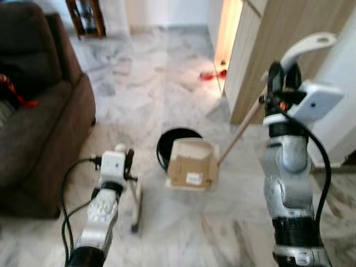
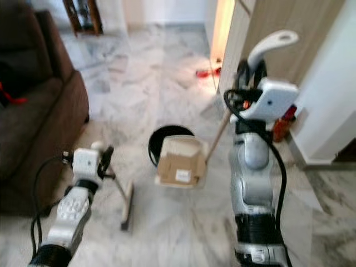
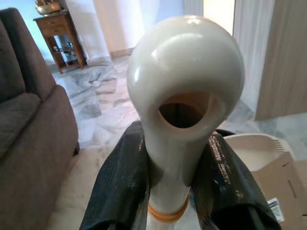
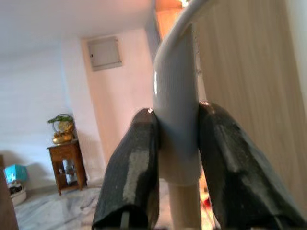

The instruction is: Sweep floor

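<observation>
While both handles sit clamped between fingers (image 3: 120, 187), the dustpan (image 1: 192, 164) is held off the floor.

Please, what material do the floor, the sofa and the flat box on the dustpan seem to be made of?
The floor looks like polished marble tile: grey veins on white, with a glossy reflection. The sofa seems covered in dark brown fabric, matt and soft-looking. The box appears to be plain brown cardboard, with folded flaps and a white label.
</observation>
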You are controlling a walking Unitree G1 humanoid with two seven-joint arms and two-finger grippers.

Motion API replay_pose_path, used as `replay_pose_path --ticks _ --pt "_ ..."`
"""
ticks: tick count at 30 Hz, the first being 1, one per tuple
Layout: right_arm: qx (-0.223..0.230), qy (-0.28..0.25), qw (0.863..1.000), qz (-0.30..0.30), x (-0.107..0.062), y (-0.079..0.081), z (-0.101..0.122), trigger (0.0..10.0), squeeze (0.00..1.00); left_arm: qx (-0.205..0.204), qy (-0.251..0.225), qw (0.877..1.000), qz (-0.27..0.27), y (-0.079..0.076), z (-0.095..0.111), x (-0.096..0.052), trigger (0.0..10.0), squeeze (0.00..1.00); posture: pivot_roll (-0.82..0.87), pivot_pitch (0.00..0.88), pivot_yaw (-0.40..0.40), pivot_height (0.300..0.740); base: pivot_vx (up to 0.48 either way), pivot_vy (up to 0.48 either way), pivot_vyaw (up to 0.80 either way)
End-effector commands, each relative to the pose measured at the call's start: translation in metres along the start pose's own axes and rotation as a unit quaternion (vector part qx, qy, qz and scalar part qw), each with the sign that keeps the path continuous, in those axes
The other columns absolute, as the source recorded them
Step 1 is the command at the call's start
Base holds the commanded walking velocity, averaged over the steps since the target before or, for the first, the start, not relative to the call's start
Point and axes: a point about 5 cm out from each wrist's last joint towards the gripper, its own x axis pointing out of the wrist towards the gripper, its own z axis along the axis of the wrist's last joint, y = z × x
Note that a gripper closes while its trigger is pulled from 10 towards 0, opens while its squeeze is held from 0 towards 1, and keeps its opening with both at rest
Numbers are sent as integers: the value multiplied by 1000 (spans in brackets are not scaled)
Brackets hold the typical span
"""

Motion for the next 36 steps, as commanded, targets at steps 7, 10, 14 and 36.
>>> replay_pose_path --ticks 7,10,14,36 --pt "5 -44 999 1 5 -1 18 10000 0 2 -23 1000 -5 -4 10 5 10000 0 -2 51 39 740 315 0 0" --pt "5 -44 999 2 5 -1 18 10000 0 2 -23 1000 -4 -4 10 5 10000 0 -6 46 40 740 321 0 0" --pt "6 -46 999 2 6 -1 19 10000 0 1 -24 1000 -4 -5 10 6 10000 0 -5 45 41 740 321 0 0" --pt "5 -46 999 6 6 1 19 10000 0 0 -23 1000 -4 -4 10 4 10000 0 -5 44 40 740 326 0 0"
